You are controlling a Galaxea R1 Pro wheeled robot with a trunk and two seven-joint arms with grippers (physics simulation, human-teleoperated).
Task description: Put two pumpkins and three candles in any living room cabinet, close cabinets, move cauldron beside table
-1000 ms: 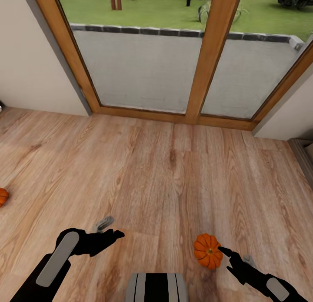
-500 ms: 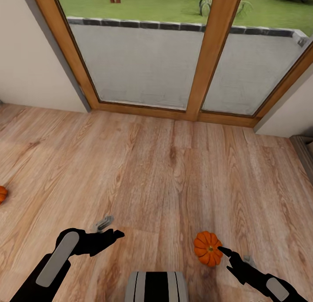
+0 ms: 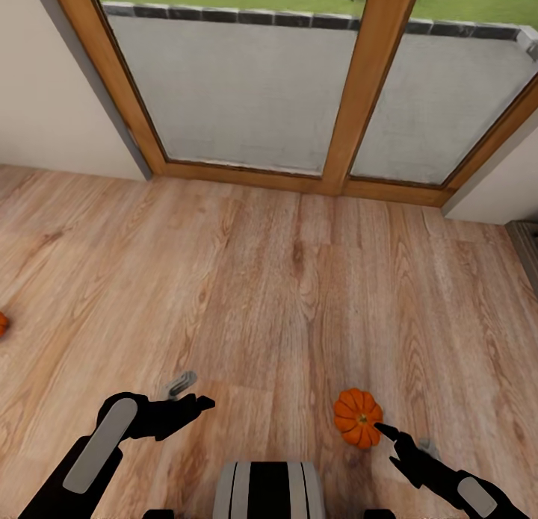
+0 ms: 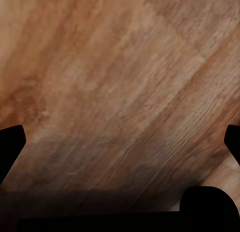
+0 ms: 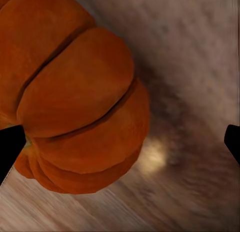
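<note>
We see one pumpkin (image 3: pixel 358 418) lying on the wooden floor (image 3: pixel 284 295) in the lower right of the head view, ribbed and orange, with a small dark stem spot on its crown. The right gripper (image 3: pixel 394 438) comes in from the lower right corner, and its dark tip sits right at the pumpkin's lower right edge; we cannot tell from there whether it touches. In the right wrist view the pumpkin (image 5: pixel 70 91) looms large, and one black fingertip (image 5: pixel 10 144) lies against its side while the other shows far off at the opposite edge of the frame, so this pincer is spread wide and the fruit sits off to one finger's side, not centred in the gap. A second pumpkin (image 3: pixel 2 323) shows as an orange sliver at the far left edge of the head view, about mid-height, well apart from the first. The left gripper (image 3: pixel 196 404) hangs over bare boards in the lower left, and in the left wrist view its fingertips (image 4: pixel 11 142) stand at opposite edges of the frame over plain wood grain, spread with nothing between them. Across the top of the head view runs a wooden-framed glass door (image 3: pixel 351 93), with a grey terrace and a strip of grass beyond, and pale walls at either side.
</note>
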